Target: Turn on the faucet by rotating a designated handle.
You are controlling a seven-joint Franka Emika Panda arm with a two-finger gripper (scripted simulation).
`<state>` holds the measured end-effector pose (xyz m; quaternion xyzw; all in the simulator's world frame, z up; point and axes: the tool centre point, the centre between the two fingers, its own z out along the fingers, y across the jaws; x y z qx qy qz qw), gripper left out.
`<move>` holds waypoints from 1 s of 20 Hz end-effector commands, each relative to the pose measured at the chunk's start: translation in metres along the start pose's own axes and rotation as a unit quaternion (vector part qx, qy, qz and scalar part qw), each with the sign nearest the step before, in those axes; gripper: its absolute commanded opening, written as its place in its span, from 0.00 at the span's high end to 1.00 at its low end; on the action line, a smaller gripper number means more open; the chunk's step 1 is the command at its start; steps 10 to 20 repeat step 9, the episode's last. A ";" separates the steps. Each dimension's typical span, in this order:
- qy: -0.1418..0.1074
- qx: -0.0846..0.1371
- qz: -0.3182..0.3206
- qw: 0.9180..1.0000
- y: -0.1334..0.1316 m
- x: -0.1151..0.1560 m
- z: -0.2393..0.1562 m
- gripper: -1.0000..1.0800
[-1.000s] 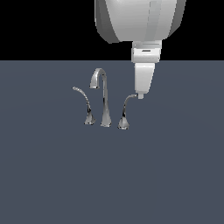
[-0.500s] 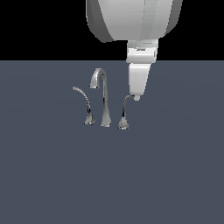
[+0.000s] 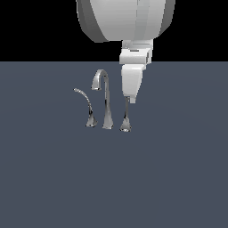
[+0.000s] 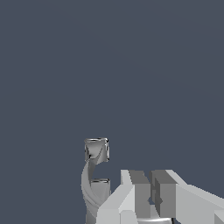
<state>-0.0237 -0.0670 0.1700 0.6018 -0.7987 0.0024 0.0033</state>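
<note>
The chrome faucet stands mid-scene in the exterior view, with its tall gooseneck spout (image 3: 105, 100) in the middle. The thin hooked twin handle (image 3: 87, 109) is on the exterior view's left. The handle (image 3: 126, 121) has a flared cone base on the exterior view's right; its slim lever rises straight up to the tip of my gripper (image 3: 132, 99), which touches or overlaps the lever's top. The fingers (image 4: 139, 192) sit pressed together, holding nothing. In the wrist view a curved chrome faucet part (image 4: 95, 153) lies just beside the fingers; I cannot tell which part.
The faucet stands on a flat dark grey-blue surface (image 3: 178, 178). The arm's large white body (image 3: 127, 20) hangs above the faucet.
My gripper has moved toward the exterior view's left. The handle's lever tip, which pointed to the right before, has swung with it and now looks upright.
</note>
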 end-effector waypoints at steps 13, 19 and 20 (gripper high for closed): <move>-0.004 0.000 -0.026 1.000 -0.005 -0.070 -0.001 1.00; -0.004 0.000 -0.026 1.000 -0.005 -0.070 -0.001 1.00; -0.004 0.000 -0.026 1.000 -0.005 -0.070 -0.001 1.00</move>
